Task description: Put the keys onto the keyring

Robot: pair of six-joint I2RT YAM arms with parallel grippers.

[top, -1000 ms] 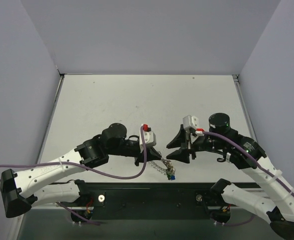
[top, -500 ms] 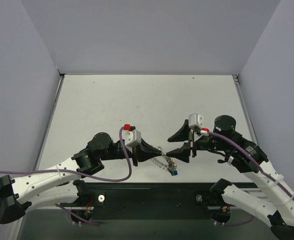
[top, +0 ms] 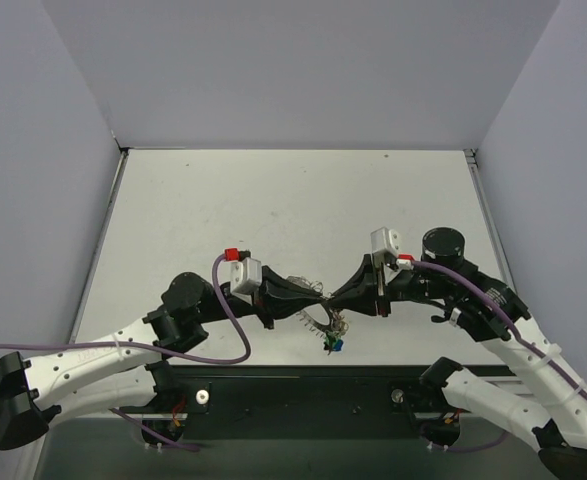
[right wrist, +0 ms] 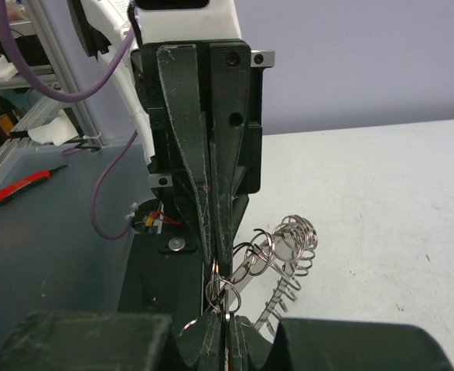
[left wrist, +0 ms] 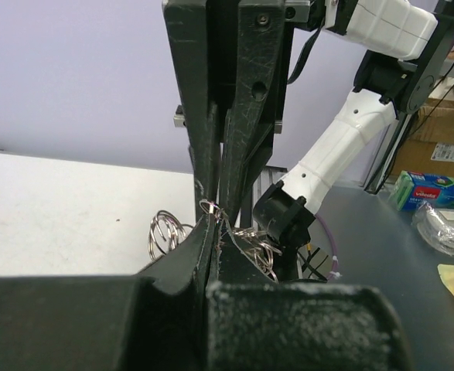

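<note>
While left jaws, right jaws clamp keyring (top: 323, 322), table (top: 273, 200) near edge lies close.

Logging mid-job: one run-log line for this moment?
left jaws: shut on keyring | right jaws: shut on keyring | keys: bunched at keyring's near end

I see a white table (top: 273, 200) boxed in by pale lavender walls (top: 303, 70), with a dark base plate (top: 303, 395) along its near edge. Beyond the table's edge lie a red-handled tool (right wrist: 24, 188), a crumpled white cloth (right wrist: 50, 131), a cardboard box (left wrist: 443, 127), a green packet (left wrist: 428, 190) and a clear plastic bag (left wrist: 447, 232).
</note>
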